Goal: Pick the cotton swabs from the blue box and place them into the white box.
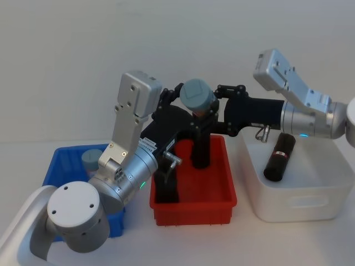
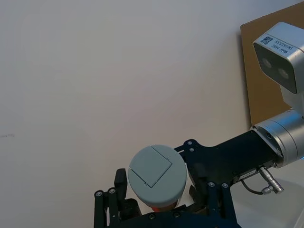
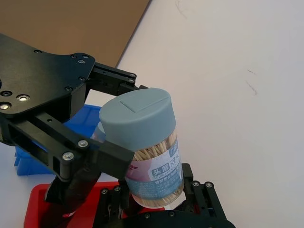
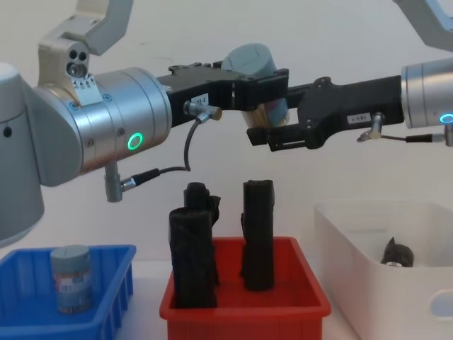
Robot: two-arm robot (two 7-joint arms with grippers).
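High above the red tray, you have one jar of cotton swabs held in mid-air between both arms. The left pincer is letting go of it just under the lid, its black fingers opening around the clear wall. The right pincer meets the same jar from the other side, lower on its body, with its fingers close around the base; they are already clamped on it. I judge this to be a hand-over, so the jar is roughly halfway to its goal.

What is left: you still have to carry this jar to the white box, which sits on the worktop under the right arm and so far holds a black rolled bundle but no swabs that you can see. A second jar stands upright in the blue box, so at least one more trip remains.

The held jar is a clear cylinder with a pale grey-blue lid, tightly packed beige sticks, and a paper label with red and blue print; it is tilted slightly.
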